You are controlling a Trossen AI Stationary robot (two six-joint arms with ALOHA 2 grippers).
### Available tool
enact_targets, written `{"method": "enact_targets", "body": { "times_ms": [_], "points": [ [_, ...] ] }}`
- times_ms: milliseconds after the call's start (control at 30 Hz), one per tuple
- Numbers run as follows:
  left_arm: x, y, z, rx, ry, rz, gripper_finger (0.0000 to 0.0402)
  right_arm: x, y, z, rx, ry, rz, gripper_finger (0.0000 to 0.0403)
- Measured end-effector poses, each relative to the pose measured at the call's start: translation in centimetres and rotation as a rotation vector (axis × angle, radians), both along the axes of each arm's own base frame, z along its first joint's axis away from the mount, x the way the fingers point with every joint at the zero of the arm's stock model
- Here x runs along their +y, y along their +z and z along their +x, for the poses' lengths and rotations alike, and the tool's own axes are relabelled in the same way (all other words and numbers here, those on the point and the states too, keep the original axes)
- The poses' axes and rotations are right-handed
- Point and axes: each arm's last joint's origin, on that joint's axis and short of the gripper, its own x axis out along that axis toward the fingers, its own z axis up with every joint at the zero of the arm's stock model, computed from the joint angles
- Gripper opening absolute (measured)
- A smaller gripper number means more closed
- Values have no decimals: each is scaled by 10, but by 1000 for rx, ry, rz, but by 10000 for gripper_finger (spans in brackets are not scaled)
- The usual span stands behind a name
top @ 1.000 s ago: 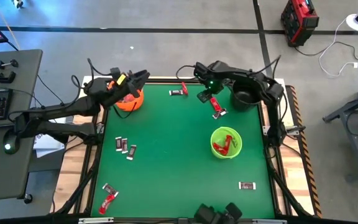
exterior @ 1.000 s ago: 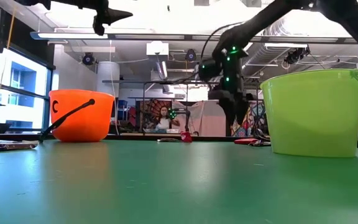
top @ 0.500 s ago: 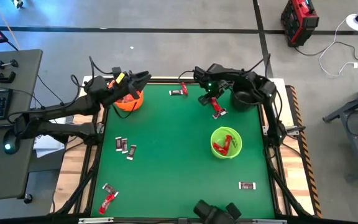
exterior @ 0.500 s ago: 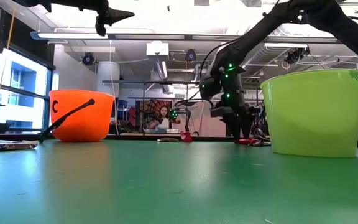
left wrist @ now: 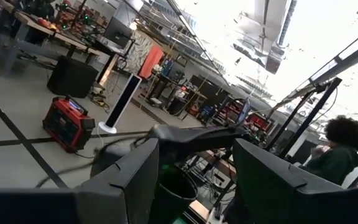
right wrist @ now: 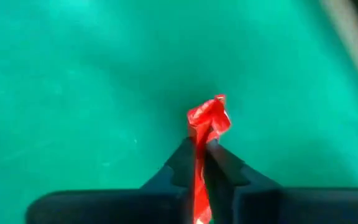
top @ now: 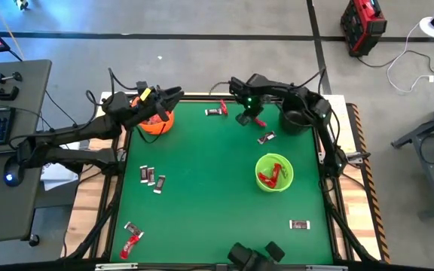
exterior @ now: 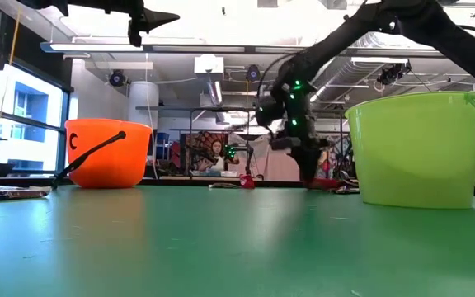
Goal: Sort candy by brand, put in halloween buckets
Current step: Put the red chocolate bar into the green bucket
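Green table top (top: 202,188) under two dark arms. Right gripper (top: 253,119) up near the far edge, pinched tight on a red candy (right wrist: 207,118), still resting on the green. Just beside it, a silvery candy (top: 266,137) lying flat. Black bucket (top: 295,119) close by, at the far right corner. Lime green bucket (top: 274,172) nearer, with red candy inside. Left gripper (top: 170,96) held over the orange bucket (top: 157,120), fingers apart, nothing between them. More candy scattered along the near and left side.
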Motion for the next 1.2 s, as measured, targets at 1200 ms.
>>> {"method": "enact_targets", "body": {
  "times_ms": [1200],
  "points": [
    [13, -6, -5, 158, 46, 140, 197, 240, 108, -122, -436, -129, 312, 1]
  ]
}}
